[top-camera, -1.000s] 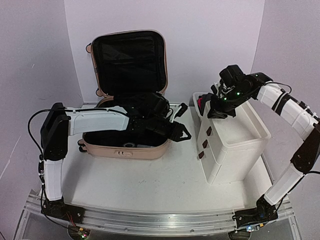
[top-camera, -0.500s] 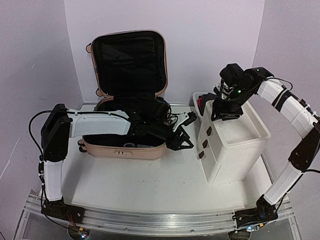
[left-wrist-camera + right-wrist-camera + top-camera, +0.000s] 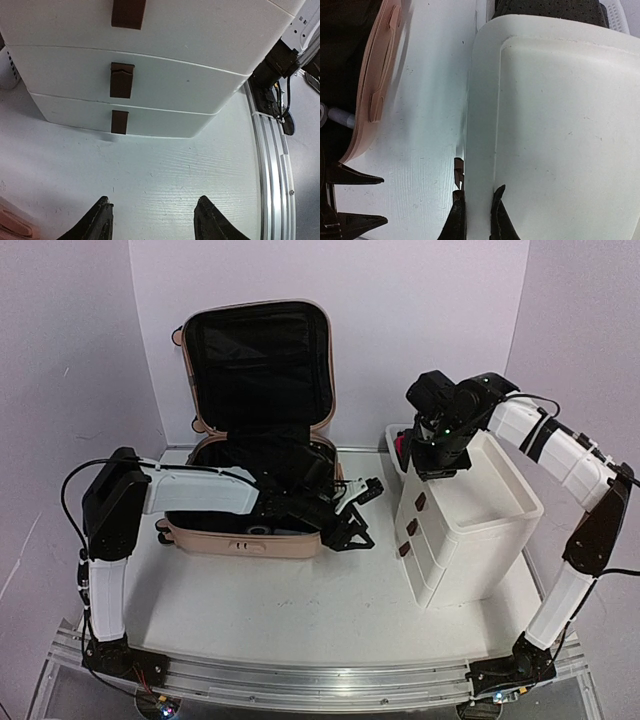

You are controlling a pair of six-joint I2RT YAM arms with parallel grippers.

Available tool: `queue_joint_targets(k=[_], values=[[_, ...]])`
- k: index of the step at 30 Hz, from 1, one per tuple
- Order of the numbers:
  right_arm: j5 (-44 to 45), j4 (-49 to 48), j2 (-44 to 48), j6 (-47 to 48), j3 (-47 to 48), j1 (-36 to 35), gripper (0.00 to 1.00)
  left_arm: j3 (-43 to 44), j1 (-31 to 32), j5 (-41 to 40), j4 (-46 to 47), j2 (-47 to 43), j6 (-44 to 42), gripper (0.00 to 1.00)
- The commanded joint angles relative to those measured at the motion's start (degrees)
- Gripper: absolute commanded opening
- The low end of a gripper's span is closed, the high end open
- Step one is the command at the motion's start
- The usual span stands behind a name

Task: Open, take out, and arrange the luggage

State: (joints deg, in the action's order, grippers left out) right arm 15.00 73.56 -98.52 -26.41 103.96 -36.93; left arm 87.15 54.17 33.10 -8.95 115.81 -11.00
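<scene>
Top view is showing luggage (image 3: 240,542) lying open, pink shell, black lining; my left gripper (image 3: 154,202) is gaping empty, right gripper (image 3: 477,194) I can't tell.

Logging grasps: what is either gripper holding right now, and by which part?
Left gripper is open and holds nothing. Right gripper, nearly closed, sits at the drawer cabinet top's rim; grip unclear.

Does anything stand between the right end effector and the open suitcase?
Yes. The right end effector hovers over the edge of the drawer cabinet nearest the suitcase. The left end effector is in the gap between the two, on that path. Nothing else visible blocks it.
</scene>
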Motion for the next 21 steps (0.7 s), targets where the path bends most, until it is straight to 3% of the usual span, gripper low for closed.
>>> queue_joint_targets(k=[1,7,21], values=[[2.4,5.5,-0.7,1.5,-2.3,1.4,0.00,6.9,-0.3,1.6,2.3,3.4,0.2,0.54],[-4.6,6.4,0.5,1.6,-0.8,1.4,0.00,16.7,1.0,0.5,2.5,10.1,0.1,0.49],[-10.1,7.1,3.8,3.9,0.8,1.4,0.00,27.1,4.5,-4.4,6.6,20.8,-1.8,0.55]])
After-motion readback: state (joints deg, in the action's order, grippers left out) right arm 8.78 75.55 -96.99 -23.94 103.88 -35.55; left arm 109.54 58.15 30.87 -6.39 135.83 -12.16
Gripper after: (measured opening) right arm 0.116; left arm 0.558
